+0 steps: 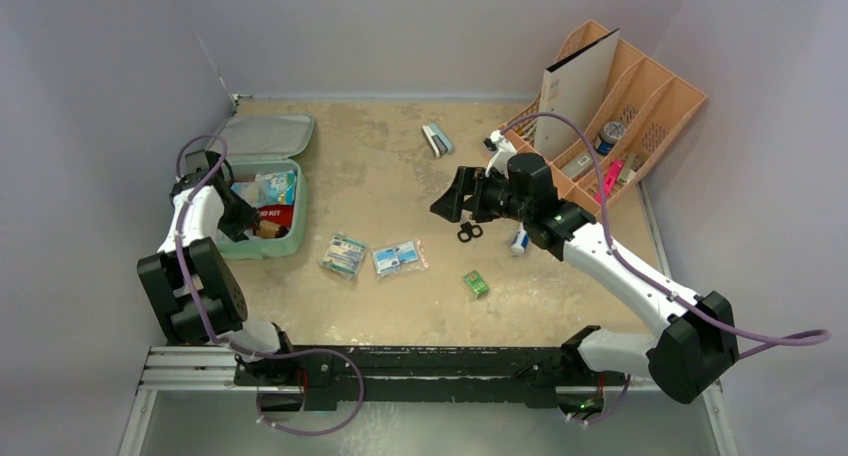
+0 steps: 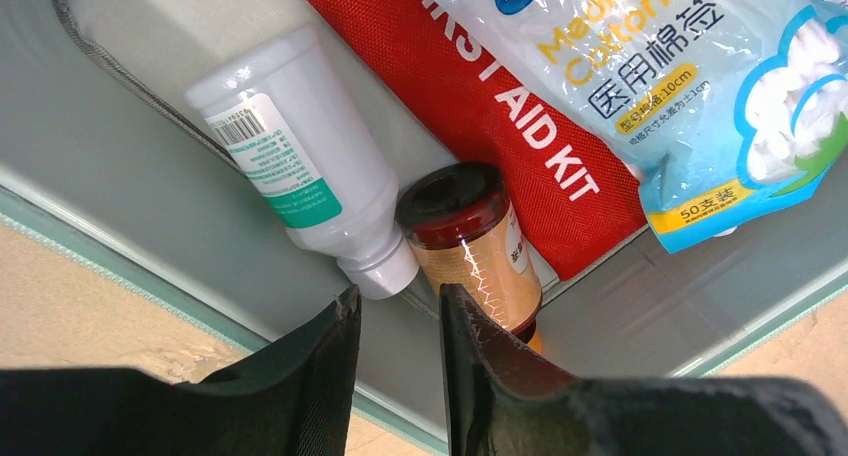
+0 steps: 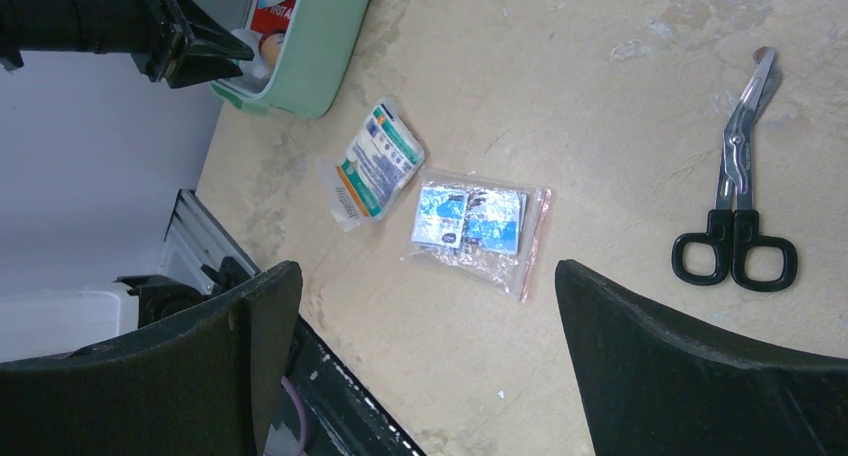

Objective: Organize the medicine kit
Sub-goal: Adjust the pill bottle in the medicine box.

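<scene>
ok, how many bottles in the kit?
2: white bottle lying along the wall of the medicine kit; brown jar beside its cap, against the red pouch. Others may hide under the cotton-swab bag.

Black-handled scissors (image 3: 735, 166) (blades closed) on table (image 1: 400, 176)

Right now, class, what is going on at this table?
The left end effector hangs over the open medicine kit, jaws narrowly apart and empty, above a white bottle and brown jar inside. The right end effector hovers wide open over a zip bag on the table, scissors nearby.
</scene>
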You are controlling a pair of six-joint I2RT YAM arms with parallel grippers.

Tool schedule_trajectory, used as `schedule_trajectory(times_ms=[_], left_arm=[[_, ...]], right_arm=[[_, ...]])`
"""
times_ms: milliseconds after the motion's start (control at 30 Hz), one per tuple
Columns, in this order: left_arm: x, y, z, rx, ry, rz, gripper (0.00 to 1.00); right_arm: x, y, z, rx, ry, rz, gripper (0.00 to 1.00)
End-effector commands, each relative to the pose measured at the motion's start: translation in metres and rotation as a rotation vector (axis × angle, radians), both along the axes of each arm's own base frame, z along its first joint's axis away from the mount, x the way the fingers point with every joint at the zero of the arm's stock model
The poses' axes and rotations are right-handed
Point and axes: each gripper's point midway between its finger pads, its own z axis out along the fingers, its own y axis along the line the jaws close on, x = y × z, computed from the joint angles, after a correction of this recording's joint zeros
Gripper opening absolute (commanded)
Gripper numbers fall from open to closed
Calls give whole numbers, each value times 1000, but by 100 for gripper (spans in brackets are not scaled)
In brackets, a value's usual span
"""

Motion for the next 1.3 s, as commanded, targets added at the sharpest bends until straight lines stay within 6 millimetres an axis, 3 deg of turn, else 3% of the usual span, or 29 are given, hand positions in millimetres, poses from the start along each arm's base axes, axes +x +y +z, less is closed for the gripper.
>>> schedule_trajectory(times_ms=[0,367,733,1067,1267], left_arm=[[-6,2,15,18,-1,47,33],[-1,8,-8,22,28,32,23],[-11,47,-21,100,92,142,20],[-9,64,-16,151,95,193,19],[10,57,12,104,-9,187,24]], right_arm=[[7,2,31,40,-94,-9,99],[7,3,31,46,-91,-7,99],[7,3,33,51,-91,-11,99],[5,1,35,53,-98,-13,99],[4,-1,35,49,-99,-17,99]])
